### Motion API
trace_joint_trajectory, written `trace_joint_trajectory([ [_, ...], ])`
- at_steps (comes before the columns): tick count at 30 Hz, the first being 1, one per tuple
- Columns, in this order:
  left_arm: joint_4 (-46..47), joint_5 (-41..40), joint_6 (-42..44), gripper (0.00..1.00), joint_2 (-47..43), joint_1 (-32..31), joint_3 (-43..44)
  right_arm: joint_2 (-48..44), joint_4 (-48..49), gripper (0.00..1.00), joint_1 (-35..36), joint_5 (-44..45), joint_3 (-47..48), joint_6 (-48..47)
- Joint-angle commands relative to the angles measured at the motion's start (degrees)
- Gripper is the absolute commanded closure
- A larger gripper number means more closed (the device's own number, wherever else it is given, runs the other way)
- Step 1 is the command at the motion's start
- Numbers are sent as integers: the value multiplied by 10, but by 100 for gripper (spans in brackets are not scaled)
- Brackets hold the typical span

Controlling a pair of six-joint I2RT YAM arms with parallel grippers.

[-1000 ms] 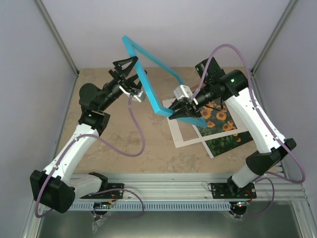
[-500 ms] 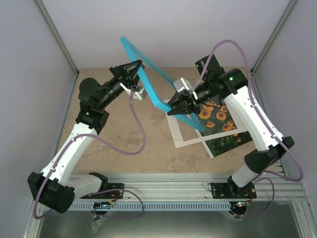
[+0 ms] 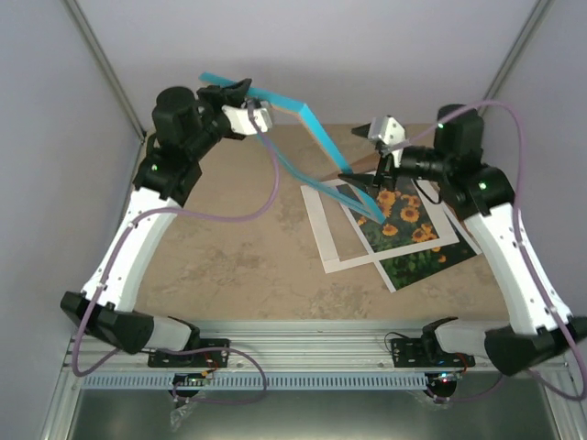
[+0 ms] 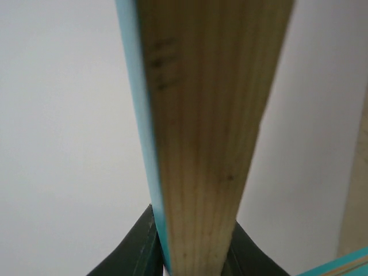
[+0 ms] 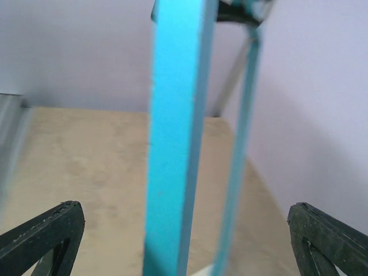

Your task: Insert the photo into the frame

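Both arms had shifted since the earlier frame: the left gripper (image 3: 237, 93) had carried its edge of the frame (image 3: 277, 95) higher and farther back, and the right arm had swung outward.

The frame hung tilted in the air, turquoise face and pale wooden edge both showing. Its upper bar sat clamped between the left fingers (image 4: 137, 250), which pressed on either side of the wooden edge in the left wrist view. From there the frame sloped down toward the right gripper (image 3: 369, 179). One turquoise bar ran straight up the gap between the right fingers (image 5: 47, 232), which were spread wide and stood clear of it on both sides. A second, thinner bar showed farther ahead of them.

Below and just beyond the right fingertips, the frame's lowest corner came down over the photo (image 3: 410, 236); whether it touched could not be told. The photo lay flat on the table (image 3: 220, 247), well apart from the left fingers. A white mat (image 3: 328, 240) lay across it, so the sunflowers showed through the mat's window and past its near right edge.
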Motion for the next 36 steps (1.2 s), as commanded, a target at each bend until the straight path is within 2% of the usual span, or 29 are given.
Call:
trace_joint_trajectory([
  [1, -192, -69, -56, 100, 56, -2, 130, -61, 156, 2, 2, 199, -55, 41],
  [4, -343, -82, -83, 100, 123, -2, 261, -47, 132, 2, -11, 226, -34, 55],
  [7, -482, -92, -124, 100, 190, -1, 380, -38, 113, 2, -41, 197, -25, 93],
  [11, -579, -95, -211, 100, 232, 24, 415, -45, 117, 2, -69, 175, -41, 124],
  [14, -632, -47, -266, 100, 249, 80, 410, -43, 115, 2, -81, 164, -50, 136],
  [17, -669, -1, -275, 100, 268, 135, 375, -35, 109, 2, -91, 144, -64, 151],
  [22, -681, 51, -304, 100, 306, 239, 320, -19, 87, 2, -92, 123, -88, 146],
  [25, -666, 58, -328, 100, 310, 288, 245, -19, 89, 2, -92, 117, -111, 145],
  [30, -558, 25, -420, 100, 294, 364, 59, -18, 95, 2, -92, 105, -148, 148],
  [36, -503, -21, -495, 100, 315, 449, -38, -8, 108, 3, -91, 103, -208, 133],
])
